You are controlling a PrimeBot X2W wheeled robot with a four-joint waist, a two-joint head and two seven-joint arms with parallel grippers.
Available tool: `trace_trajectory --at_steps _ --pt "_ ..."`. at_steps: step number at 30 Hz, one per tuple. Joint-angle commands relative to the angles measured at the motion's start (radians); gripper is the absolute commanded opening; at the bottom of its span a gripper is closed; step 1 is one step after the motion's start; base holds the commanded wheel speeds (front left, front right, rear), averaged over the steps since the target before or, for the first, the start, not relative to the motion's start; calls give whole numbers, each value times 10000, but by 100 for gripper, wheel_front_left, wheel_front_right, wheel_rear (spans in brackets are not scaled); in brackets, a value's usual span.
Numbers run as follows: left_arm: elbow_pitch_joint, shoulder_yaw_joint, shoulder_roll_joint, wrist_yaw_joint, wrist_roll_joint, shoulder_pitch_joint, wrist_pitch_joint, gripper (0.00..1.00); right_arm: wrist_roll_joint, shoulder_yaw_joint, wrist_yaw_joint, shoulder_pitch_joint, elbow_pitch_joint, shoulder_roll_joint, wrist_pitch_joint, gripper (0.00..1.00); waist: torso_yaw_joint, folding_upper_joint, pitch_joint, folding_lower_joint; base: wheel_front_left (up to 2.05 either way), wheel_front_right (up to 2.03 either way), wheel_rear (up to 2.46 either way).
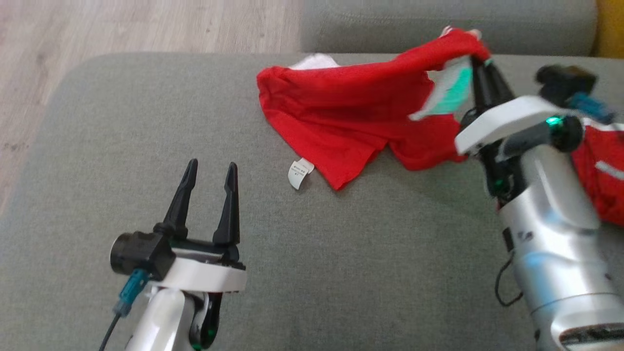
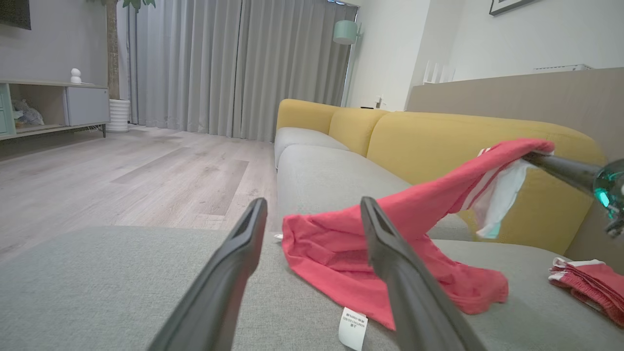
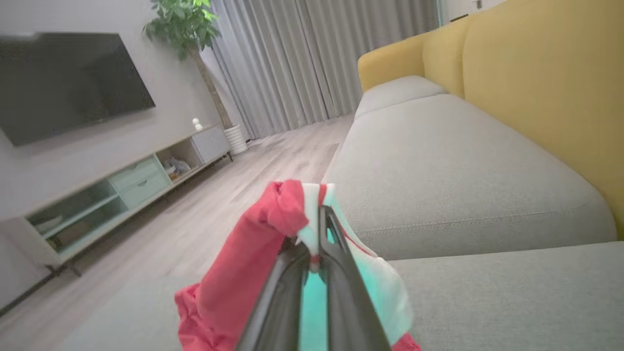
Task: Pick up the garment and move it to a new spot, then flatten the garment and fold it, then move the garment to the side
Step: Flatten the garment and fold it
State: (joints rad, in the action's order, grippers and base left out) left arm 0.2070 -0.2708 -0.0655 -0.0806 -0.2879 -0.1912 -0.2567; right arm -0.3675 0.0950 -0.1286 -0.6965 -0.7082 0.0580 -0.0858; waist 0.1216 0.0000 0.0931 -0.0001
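The red garment, thin soft fabric with white trim and a white care label, lies crumpled on the grey woven sofa cushion, with its far right edge raised off the seat. The right gripper is clamped tight on that raised edge. The left gripper hovers above the cushion, fingers wide apart and empty; another red garment lies folded at the right.

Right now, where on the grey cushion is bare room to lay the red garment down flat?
Free: the wide cushion stretch between the open left gripper, the white label and the right forearm, and the strip left of the garment up to the cushion's edge. Crowded: the far right, where the right gripper pinches the garment beside a second red cloth.
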Motion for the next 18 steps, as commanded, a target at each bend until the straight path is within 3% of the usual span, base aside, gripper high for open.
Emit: trace_trajectory --at_steps 1,9,13,18 --pt "-293 405 -15 3 94 -169 -51 100 -242 -75 -21 -448 414 -78 159 0 -24 0 -113 1 0 0 0" --pt "-358 491 29 1 44 171 -51 100 -563 -1957 -21 -1475 598 71 1639 0 22 0 -334 1 0 0 0" --pt "-357 487 48 -17 47 198 -51 100 222 -2706 -21 -2568 156 464 1785 0 159 0 -395 1 0 0 0" --pt "-331 434 82 -31 23 239 -51 100 1468 -3197 -21 -4198 -295 693 1189 0 392 0 -495 1 0 0 0"
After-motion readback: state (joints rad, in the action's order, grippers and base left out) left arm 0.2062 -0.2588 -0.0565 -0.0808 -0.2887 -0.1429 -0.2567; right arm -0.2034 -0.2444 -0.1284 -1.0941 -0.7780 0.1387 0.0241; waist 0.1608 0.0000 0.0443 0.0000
